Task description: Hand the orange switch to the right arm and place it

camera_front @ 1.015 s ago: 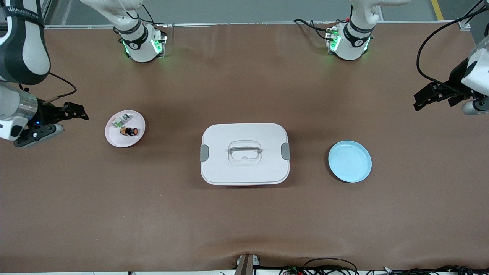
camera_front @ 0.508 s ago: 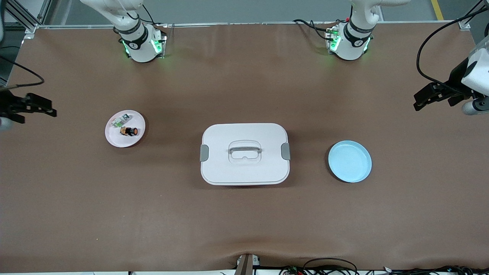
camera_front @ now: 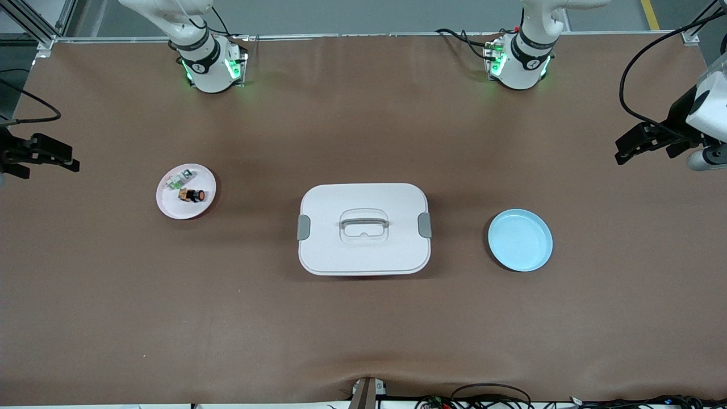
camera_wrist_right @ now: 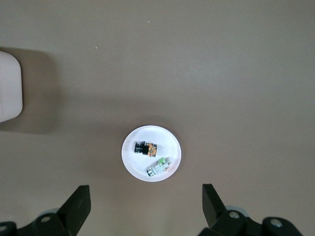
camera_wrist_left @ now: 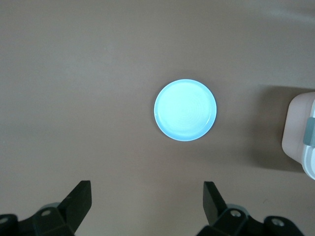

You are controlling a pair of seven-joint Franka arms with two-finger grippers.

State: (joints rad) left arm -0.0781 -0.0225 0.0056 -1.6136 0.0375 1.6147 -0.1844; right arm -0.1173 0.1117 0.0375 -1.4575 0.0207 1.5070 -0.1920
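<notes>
The right arm's black two-finger claw hangs at the right arm's end of the brown tabletop, its fingers spread wide with nothing between them. The tiny black cylindrical orange switch lies on its side on a small round white plate, well apart from that claw and toward the middle of the tabletop from it. Touching or nearly touching the switch on the same plate lies a small white-and-green part, farther from the front camera. No writing on either part is readable.

The left arm's black claw waits over the left arm's end of the tabletop, likewise wide and holding nothing. A round, shallow, smooth light-blue plate sits bare near it. Between the two plates stands a white rounded-rectangular plastic box lid with grey side clips and a recessed handle. The tabletop covering looks matte and faintly creased.
</notes>
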